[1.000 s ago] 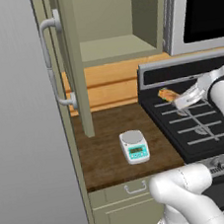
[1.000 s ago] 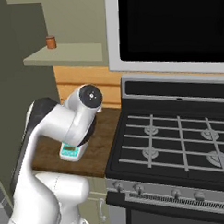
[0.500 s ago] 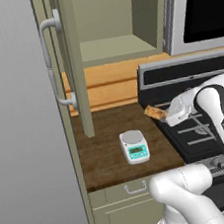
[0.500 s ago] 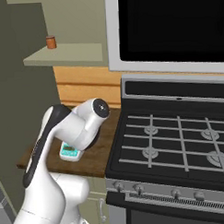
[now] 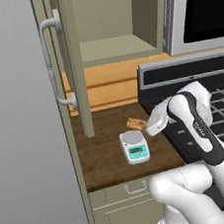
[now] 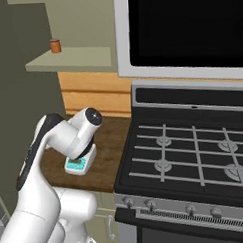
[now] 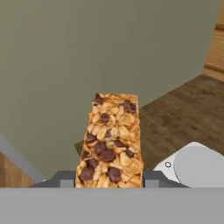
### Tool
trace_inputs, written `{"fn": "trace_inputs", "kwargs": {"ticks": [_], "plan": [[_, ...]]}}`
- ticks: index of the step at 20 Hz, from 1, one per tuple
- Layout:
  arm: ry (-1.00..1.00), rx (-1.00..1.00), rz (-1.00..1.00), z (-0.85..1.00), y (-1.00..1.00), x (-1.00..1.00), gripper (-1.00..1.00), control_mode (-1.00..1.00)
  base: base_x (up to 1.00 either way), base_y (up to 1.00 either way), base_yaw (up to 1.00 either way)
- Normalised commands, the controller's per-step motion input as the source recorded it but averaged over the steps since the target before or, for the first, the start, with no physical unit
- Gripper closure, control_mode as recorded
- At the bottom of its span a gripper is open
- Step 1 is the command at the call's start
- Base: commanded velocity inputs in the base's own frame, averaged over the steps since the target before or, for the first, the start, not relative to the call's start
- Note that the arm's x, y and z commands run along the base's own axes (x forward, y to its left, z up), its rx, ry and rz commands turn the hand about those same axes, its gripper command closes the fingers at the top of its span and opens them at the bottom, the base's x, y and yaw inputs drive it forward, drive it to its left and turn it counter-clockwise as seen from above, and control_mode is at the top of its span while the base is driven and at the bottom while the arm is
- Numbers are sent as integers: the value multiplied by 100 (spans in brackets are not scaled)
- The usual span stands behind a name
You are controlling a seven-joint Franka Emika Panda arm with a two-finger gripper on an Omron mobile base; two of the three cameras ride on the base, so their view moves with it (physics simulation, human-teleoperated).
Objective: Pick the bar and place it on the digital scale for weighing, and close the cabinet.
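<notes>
My gripper (image 5: 146,126) is shut on the bar (image 5: 136,123), an orange-brown crumbly snack bar held in the air just behind the digital scale (image 5: 134,146). The hand view has the bar (image 7: 111,142) sticking out between the fingertips (image 7: 64,179), with the scale's round grey plate (image 7: 199,166) low on the right. The scale is white with a teal display and rests on the dark wood counter; my arm covers part of the scale (image 6: 77,165) in the right base view. The olive-green cabinet (image 5: 79,88) stands open, its door swung out with the curved grey handle (image 5: 51,66).
A black gas stove (image 6: 195,155) fills the right, with a microwave (image 6: 189,25) above it. A small brown can (image 6: 55,45) sits on the cabinet shelf. A large grey panel (image 5: 23,144) rises at the left. A drawer unit (image 5: 135,186) lies under the counter.
My arm has swung left from over the stove to above the counter, carrying the bar to just behind the scale. The gripper has stayed shut on the bar.
</notes>
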Motion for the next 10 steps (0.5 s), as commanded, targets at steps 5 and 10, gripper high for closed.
{"fn": "trace_inputs", "kwargs": {"ticks": [5,10], "plan": [[0,-4,0,-31,0,10,100,-100,0,0,0],[0,-5,0,-36,0,7,100,-100,0,0,0]]}}
